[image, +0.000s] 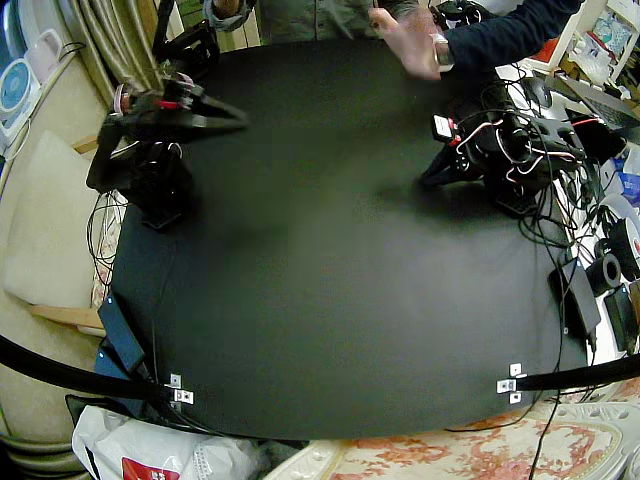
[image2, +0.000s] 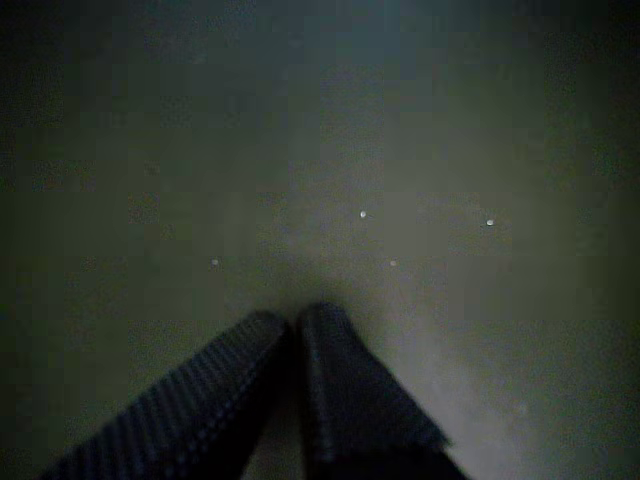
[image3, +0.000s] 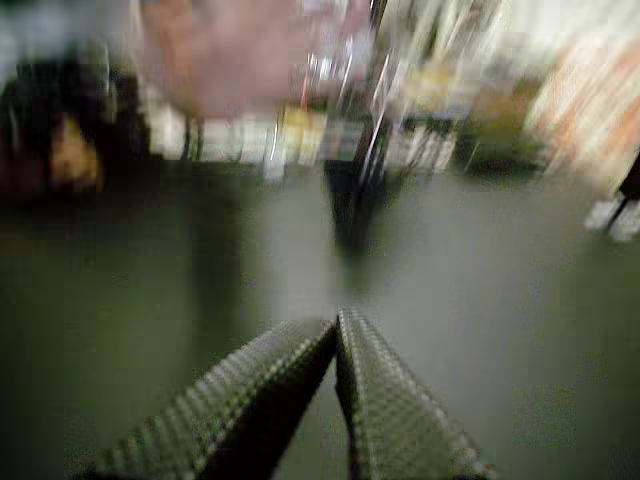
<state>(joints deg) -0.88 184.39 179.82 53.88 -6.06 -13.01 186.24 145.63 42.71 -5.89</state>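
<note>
The black table (image: 330, 300) carries no loose object. My right gripper (image: 238, 117) reaches out level, well above the table's far part, jaws shut on nothing. In a wrist view the same gripper (image3: 337, 322) shows its tips pressed together, looking across the table at a blurred background. My left gripper (image: 424, 181) points down with its tip close to the table. A wrist view of it (image2: 295, 318) has the jaws shut over bare dark table with a few white specks.
A person's hand (image: 408, 40) in a dark sleeve hovers over the table's far edge. Tangled cables (image: 560, 215) and small devices crowd the edge by the left arm. White corner brackets (image: 180, 389) (image: 510, 380) sit at the near corners. A white bag (image: 140, 450) lies below.
</note>
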